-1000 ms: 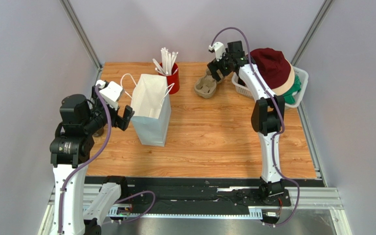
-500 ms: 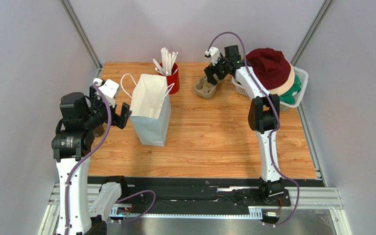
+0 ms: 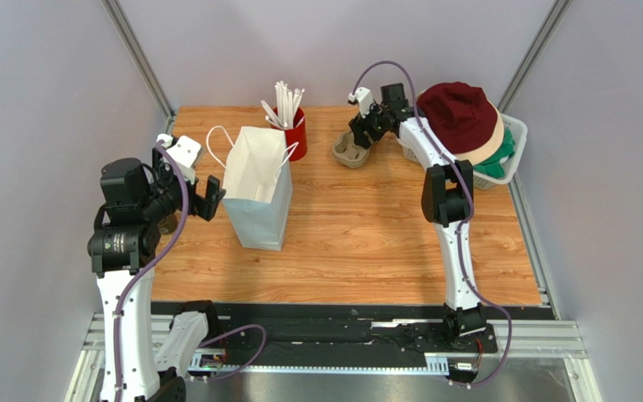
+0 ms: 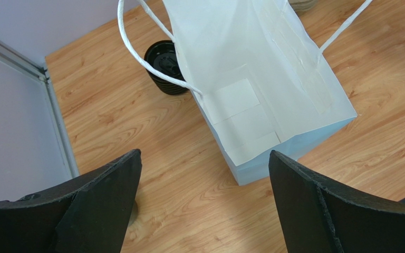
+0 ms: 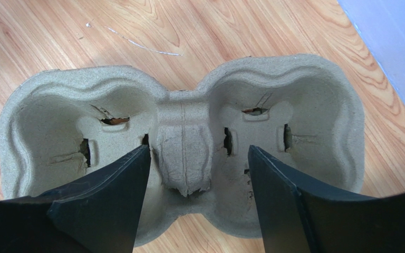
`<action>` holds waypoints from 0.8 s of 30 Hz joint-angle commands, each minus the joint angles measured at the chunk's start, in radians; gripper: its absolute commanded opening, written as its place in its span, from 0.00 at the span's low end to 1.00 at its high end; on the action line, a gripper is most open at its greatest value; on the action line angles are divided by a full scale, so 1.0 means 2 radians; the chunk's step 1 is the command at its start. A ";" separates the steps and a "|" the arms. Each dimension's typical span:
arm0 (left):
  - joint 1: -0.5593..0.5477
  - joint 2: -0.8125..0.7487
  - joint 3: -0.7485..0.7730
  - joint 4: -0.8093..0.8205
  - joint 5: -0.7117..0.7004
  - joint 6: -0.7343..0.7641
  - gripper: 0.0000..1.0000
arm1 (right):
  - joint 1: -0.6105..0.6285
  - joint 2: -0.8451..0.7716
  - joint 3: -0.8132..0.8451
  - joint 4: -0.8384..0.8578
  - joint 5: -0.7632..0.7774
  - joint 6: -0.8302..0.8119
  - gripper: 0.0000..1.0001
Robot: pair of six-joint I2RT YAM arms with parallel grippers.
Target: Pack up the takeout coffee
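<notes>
Left tool (image 4: 204, 155) is spread wide and empty, aimed at the white bag (image 4: 262, 89) just ahead of it. A black piece (image 4: 165, 67) sits ahead-left of it, beside the bag. Cup (image 3: 166, 224): only a brown bit shows under the left arm, behind that tool on the counter (image 3: 367, 226). It's probably the cup, but it's mostly hidden and the lid can't be seen. Judgement: a light paper cup with a thin wall that dents easily; the lid may pop and it could spill. Take it round the mid-body below the lid, squeeze gently, keep it upright. Pulp tray (image 5: 305, 105) lies directly under the right tool (image 5: 198, 150), whose jaws are apart, straddling the tray's centre ridge and pinching nothing.
</notes>
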State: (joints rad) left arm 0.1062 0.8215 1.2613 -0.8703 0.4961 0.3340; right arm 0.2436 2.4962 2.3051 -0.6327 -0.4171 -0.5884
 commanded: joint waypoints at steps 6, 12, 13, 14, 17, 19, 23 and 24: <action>0.007 0.001 -0.006 0.017 0.017 -0.010 0.99 | 0.004 0.003 0.028 0.023 -0.019 -0.005 0.53; 0.008 0.003 -0.006 0.019 0.018 -0.011 0.99 | 0.004 -0.006 0.017 0.028 -0.022 0.000 0.40; 0.008 0.003 -0.006 0.019 0.018 -0.011 0.99 | 0.004 -0.007 0.016 0.028 -0.022 0.001 0.38; 0.008 0.002 -0.006 0.018 0.018 -0.011 0.99 | 0.004 -0.009 0.014 0.029 -0.023 0.002 0.34; 0.008 0.002 -0.006 0.019 0.018 -0.011 0.99 | 0.004 -0.010 0.012 0.029 -0.023 0.003 0.27; 0.008 0.002 -0.008 0.019 0.019 -0.011 0.99 | 0.004 -0.012 0.013 0.029 -0.022 0.004 0.27; 0.009 0.003 -0.008 0.019 0.019 -0.011 0.99 | 0.004 -0.018 0.012 0.029 -0.022 0.010 0.27; 0.008 0.002 -0.008 0.019 0.020 -0.011 0.99 | 0.005 -0.021 0.011 0.029 -0.022 0.011 0.27</action>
State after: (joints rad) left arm 0.1139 0.8268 1.2484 -0.8700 0.5152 0.3233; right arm 0.2466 2.5008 2.3123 -0.6212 -0.4374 -0.5858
